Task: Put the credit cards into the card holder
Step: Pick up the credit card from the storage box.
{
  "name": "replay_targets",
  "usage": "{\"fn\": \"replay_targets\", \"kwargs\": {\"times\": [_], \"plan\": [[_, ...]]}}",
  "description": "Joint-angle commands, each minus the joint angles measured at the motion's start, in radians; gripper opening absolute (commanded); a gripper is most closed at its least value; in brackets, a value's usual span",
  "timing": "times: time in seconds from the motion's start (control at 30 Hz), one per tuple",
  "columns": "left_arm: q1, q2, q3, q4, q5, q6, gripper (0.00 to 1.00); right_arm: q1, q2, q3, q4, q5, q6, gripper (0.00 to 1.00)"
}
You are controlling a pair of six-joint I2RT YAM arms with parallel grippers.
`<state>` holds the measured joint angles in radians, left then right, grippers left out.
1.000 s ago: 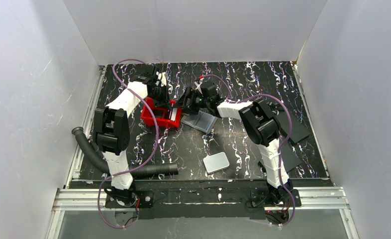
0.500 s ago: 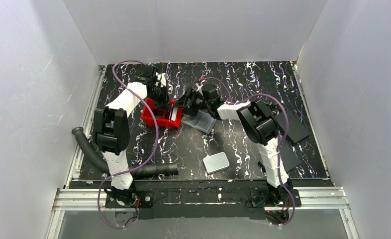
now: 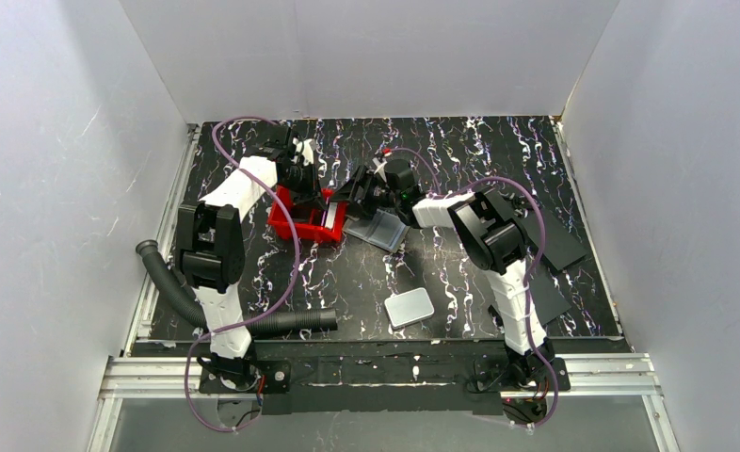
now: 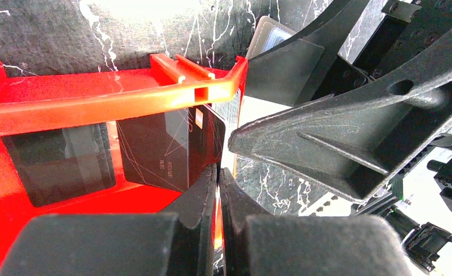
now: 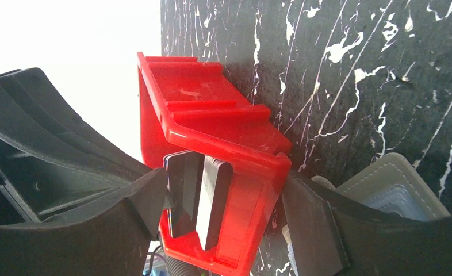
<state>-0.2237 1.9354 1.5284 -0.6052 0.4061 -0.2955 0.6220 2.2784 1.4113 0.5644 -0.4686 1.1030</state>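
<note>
The red tray (image 3: 302, 220) sits at the table's middle left, and dark-faced credit cards (image 5: 184, 192) stand on edge inside it. Two of these cards (image 4: 167, 148) also show in the left wrist view. My left gripper (image 4: 219, 168) is shut at the edge of a dark card in the red tray. My right gripper (image 5: 229, 202) is open, with one finger at the outer card's edge and the other outside the tray's wall. The grey card holder (image 3: 382, 230) lies flat just right of the tray, partly under the right gripper (image 3: 350, 201), and its corner (image 5: 393, 179) shows in the right wrist view.
A white rounded slab (image 3: 410, 307) lies near the front centre. Black flat sheets (image 3: 556, 243) lie at the right, beside the right arm. A black corrugated hose (image 3: 253, 322) runs along the front left. White walls close in the table on three sides.
The right gripper has turned a little beside the tray. The left arm and the tray have stayed still.
</note>
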Motion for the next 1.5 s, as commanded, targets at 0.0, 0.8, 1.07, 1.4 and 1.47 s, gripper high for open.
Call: {"fn": "replay_targets", "kwargs": {"times": [0.0, 0.8, 1.07, 1.4, 1.47], "plan": [[0.000, -0.056, -0.004, -0.002, 0.051, 0.005, 0.00, -0.001, 0.007, 0.032, 0.042, -0.012, -0.004, 0.80], [0.000, -0.146, -0.057, 0.086, 0.005, -0.013, 0.00, 0.064, -0.097, 0.110, -0.356, 0.199, -0.347, 0.78], [0.000, -0.134, -0.052, 0.046, -0.025, -0.019, 0.00, 0.044, -0.210, 0.074, -0.297, 0.175, -0.283, 0.82], [0.001, -0.268, 0.039, -0.031, -0.159, -0.030, 0.00, -0.030, -0.317, -0.023, -0.303, 0.113, -0.335, 0.84], [0.000, -0.291, 0.065, -0.029, -0.124, -0.043, 0.00, -0.063, -0.348, -0.046, -0.320, 0.065, -0.377, 0.84]]}}
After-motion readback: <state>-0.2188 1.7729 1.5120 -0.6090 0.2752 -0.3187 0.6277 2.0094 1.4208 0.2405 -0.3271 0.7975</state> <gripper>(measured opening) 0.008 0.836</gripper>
